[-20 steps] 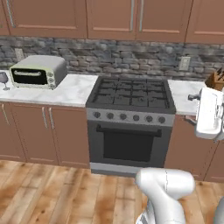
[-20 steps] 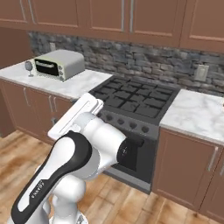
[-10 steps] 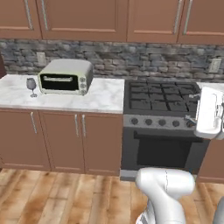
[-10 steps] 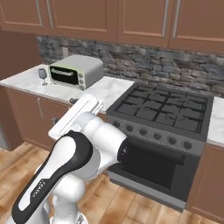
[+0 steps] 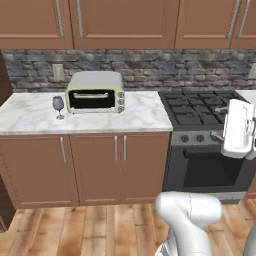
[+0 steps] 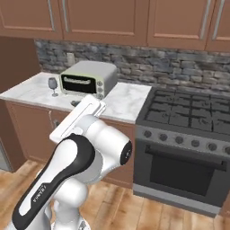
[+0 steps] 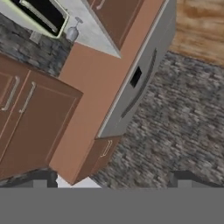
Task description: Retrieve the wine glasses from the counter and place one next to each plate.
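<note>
Nearest the cameras, the robot's white arm point(image 6: 85, 152) rises from the base, its wrist link slanting up toward the marble table point(image 5: 30, 117). In the hand view the jaws stand spread wide with nothing between them, the two dark fingertips point(image 7: 41, 178) far apart at the lower edge.

Beyond the arm sit brown wooden cabinet fronts point(image 5: 95, 167) under the table. One wine glass point(image 5: 58, 106) stands upright on the table at about 9 o'clock from a pale toaster oven point(image 5: 95, 93), near it but apart; the right base view shows the same glass just beside the oven's far end.

At 3 o'clock from the table is a black gas stove point(image 5: 205, 107). Behind runs a grey stone backsplash point(image 5: 150, 72), with upper wooden cabinets point(image 5: 120, 22) above.
</note>
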